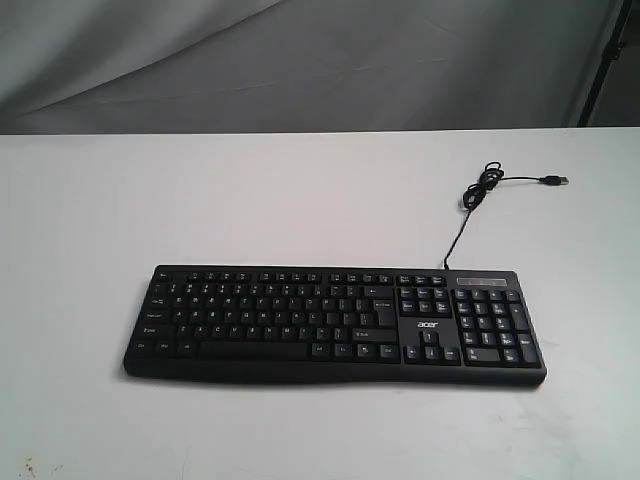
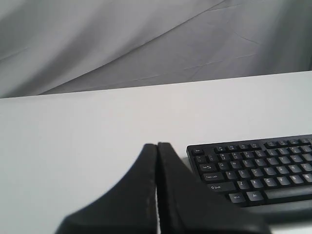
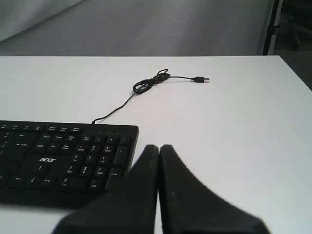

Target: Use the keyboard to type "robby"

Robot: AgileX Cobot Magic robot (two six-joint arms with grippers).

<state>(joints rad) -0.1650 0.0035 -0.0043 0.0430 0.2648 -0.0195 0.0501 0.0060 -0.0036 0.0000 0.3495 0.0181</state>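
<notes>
Nearest in each wrist view is the pincer itself. The left pincer (image 2: 157,145) has its two dark fingers pressed flat together with nothing between them. It hangs off the keyboard's left end, over bare table. The right pincer (image 3: 159,146) is closed the same way, empty, just off the number-pad end. Neither arm shows in the exterior view, so both look well back from the keys.

The keyboard (image 1: 335,322) lies flat across the lower middle of the exterior frame, its long edge square to the camera and the acer logo toward its right. The table (image 1: 100,200) under it is smooth and white.

The risks I see are these. A closed pincer tip looks broader than one key cap, so a press on r, o, b or y could catch a neighbour and type a wrong letter. The double b needs a clean lift between presses, and a key held too long may repeat. Nothing pins the keyboard, so a slanted push could slide it on the slick table and throw off every later aim. The legends are too small to read here, so key places must be judged from the layout.

Farther back, the cable (image 1: 484,182) runs from the keyboard's rear edge to a loose coil in the upper right. It ends in a plug (image 1: 553,181) lying free on the table, so I judge no keystroke would register anywhere
</notes>
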